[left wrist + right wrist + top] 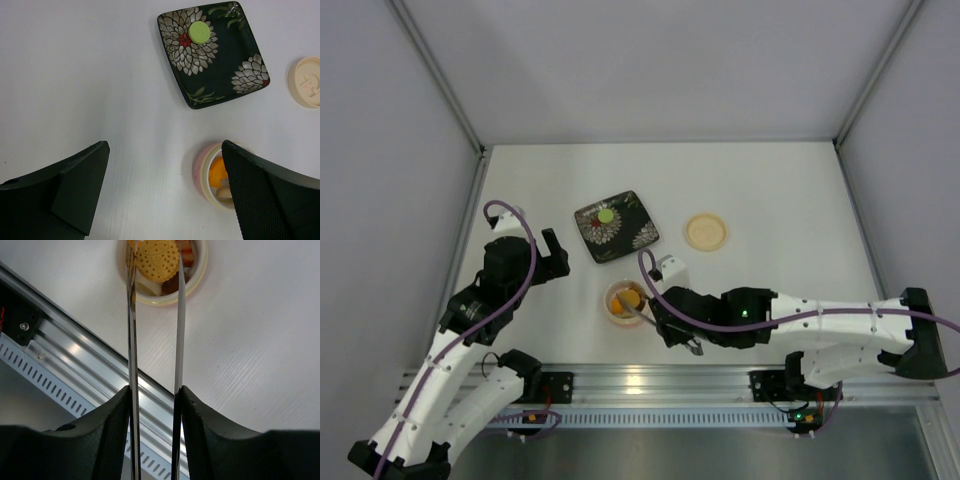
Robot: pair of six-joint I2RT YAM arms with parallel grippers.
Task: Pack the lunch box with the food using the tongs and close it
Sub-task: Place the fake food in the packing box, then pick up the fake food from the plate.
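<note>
Right wrist view: right gripper [155, 396] jaws clamp tongs [178, 340], biscuit [158, 260] between tips, over lunch box [199, 276]; left gripper [165, 180] jaws wide apart.

the lunch box [610, 306] sits near the front edge, the tongs [178, 340] reaching over it; behind lies the plate [632, 236] bearing one food piece [606, 215], the lid [705, 231] to the plate's right

A: How is the lunch box [200, 170] found?
B: Open, pink-rimmed, orange and brown pieces [217, 172] seen inside.
A: And the tongs [178, 340]?
B: Pointed into it, a dotted yellow biscuit [158, 260] set between the tips. The cream lid [705, 231] and a green piece [199, 32] are laid well apart from it.
</note>
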